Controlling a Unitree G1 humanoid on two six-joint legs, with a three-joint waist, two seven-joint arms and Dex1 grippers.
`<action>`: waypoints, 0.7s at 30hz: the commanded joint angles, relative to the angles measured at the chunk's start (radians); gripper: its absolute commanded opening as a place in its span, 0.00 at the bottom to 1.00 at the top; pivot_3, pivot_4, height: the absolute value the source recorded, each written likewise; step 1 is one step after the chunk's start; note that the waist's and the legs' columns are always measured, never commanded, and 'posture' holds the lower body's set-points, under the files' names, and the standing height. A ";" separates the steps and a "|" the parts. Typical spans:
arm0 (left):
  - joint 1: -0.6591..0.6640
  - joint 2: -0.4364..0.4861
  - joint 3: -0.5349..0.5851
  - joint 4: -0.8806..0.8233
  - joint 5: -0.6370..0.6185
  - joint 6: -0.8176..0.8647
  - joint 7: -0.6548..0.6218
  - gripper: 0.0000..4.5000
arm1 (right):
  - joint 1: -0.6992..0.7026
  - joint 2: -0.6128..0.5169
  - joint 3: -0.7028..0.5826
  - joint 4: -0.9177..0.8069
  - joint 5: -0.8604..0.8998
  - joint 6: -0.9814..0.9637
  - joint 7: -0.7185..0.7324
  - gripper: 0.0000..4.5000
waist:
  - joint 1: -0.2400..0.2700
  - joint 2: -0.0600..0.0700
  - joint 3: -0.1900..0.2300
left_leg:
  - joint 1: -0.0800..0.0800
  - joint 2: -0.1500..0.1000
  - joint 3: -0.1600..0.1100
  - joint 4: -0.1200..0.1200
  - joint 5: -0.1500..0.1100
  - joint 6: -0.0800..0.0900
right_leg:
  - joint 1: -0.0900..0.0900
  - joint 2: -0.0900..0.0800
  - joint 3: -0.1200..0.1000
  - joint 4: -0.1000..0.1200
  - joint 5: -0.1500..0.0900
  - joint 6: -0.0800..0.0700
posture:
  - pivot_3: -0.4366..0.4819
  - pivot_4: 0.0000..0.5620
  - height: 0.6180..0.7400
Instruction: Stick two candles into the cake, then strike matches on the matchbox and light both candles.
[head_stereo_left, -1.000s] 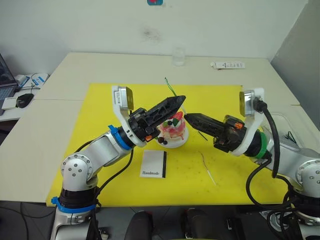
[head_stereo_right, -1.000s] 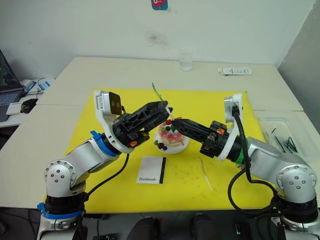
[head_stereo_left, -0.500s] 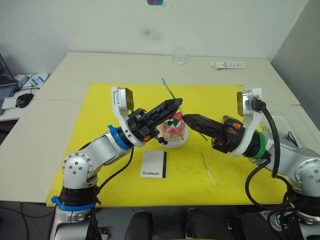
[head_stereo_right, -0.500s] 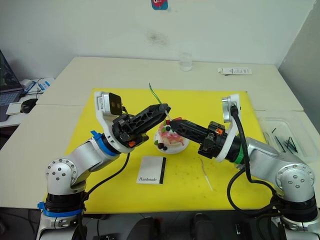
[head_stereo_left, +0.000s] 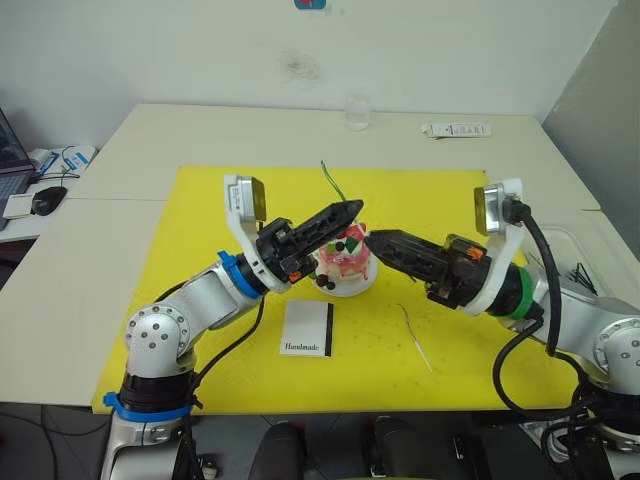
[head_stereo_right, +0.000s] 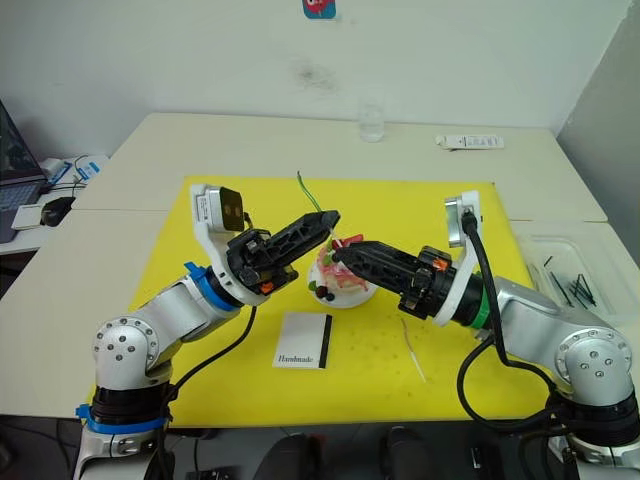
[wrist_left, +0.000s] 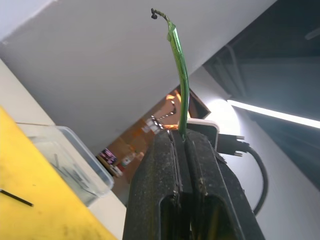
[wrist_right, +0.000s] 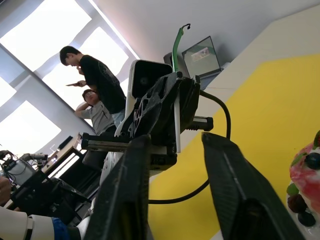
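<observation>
My left gripper (head_stereo_left: 354, 206) is shut on a thin green candle (head_stereo_left: 334, 181) that rises from its fingertips, just above and left of the pink cake (head_stereo_left: 345, 263) on its white plate. In the left wrist view the candle (wrist_left: 178, 75) stands clamped between the two closed fingers (wrist_left: 155, 180). My right gripper (head_stereo_left: 372, 238) hovers at the cake's right side, open and holding nothing. A second candle (head_stereo_left: 415, 336) lies on the yellow mat (head_stereo_left: 200, 230) to the cake's right. The white matchbox (head_stereo_left: 307, 328) lies in front of the cake. Black matches (head_stereo_right: 566, 281) rest in a clear tray at the right.
A clear glass (head_stereo_left: 357, 112) and a white remote control (head_stereo_left: 455, 130) stand on the table behind the mat. The clear tray (head_stereo_right: 535, 250) sits off the mat's right edge. A mouse (head_stereo_left: 46, 199) lies on a side desk at the left. People (wrist_right: 95, 85) stand in the background.
My left gripper has closed on the candle and my right gripper has opened and let go of it. My left gripper and the candle shifted slightly left.
</observation>
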 joint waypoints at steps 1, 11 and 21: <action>-0.041 0.065 0.059 -0.049 0.135 -0.042 -0.008 0.00 | 0.019 -0.141 -0.031 -0.086 -0.272 -0.004 0.147 0.71 | 0.001 0.000 0.000 | 0.000 0.000 0.000 0.000 0.000 0.000 | 0.000 0.000 0.000 0.000 0.000 0.000 | 0.48 0.27 1.00; 0.032 0.202 0.015 -0.001 0.674 -0.215 -0.244 0.00 | 0.057 -0.283 0.150 -0.157 -0.940 -0.224 0.470 0.86 | 0.002 0.000 0.000 | -0.006 0.001 0.001 -0.008 0.000 -0.001 | -0.010 0.000 0.000 -0.003 0.000 0.001 | 0.48 0.27 1.00; 0.017 0.104 -0.053 0.143 0.927 -0.348 -0.395 0.00 | 0.001 -0.144 0.211 -0.145 -1.068 -0.190 0.494 0.86 | 0.003 0.000 0.000 | -0.007 0.000 0.001 -0.007 0.000 -0.001 | -0.010 -0.001 0.000 -0.003 0.000 0.001 | 0.48 0.27 1.00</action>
